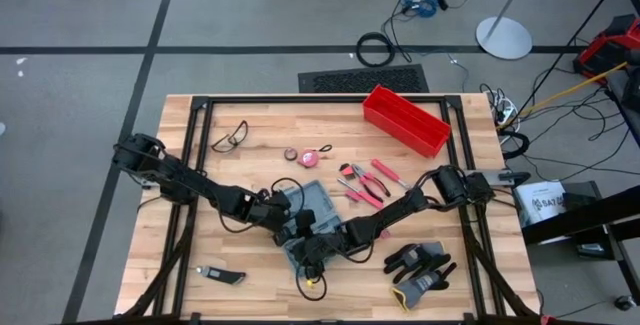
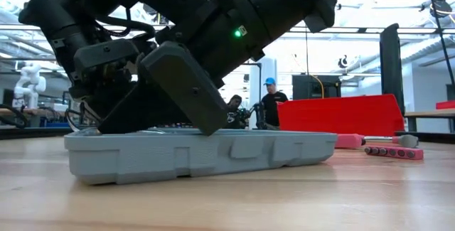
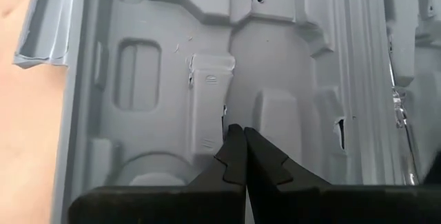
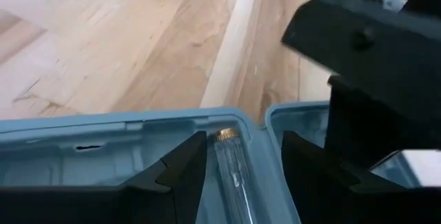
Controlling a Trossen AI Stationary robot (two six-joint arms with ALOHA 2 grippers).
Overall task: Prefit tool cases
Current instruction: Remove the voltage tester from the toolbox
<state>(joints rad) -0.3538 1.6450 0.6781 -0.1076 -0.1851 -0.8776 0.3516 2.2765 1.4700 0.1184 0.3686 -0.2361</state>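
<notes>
The tool case (image 1: 310, 220) lies open on the counter (image 1: 200, 235), directly under both pincers. The left pincer (image 3: 242, 148) is closed and empty, its tips on the moulded inside. The right pincer (image 4: 242, 158) is open around a clear-handled tool (image 4: 233, 169) in its slot. If the left pincer presses unevenly, the case may tip or slide.

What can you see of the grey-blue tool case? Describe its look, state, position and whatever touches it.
The tool case is flat grey-blue plastic, lying open on the wooden table. Its moulded grey inside shows tool-shaped slots. The left gripper, fingers shut, presses inside it; the right gripper, open, straddles a clear-handled tool in a slot.
</notes>
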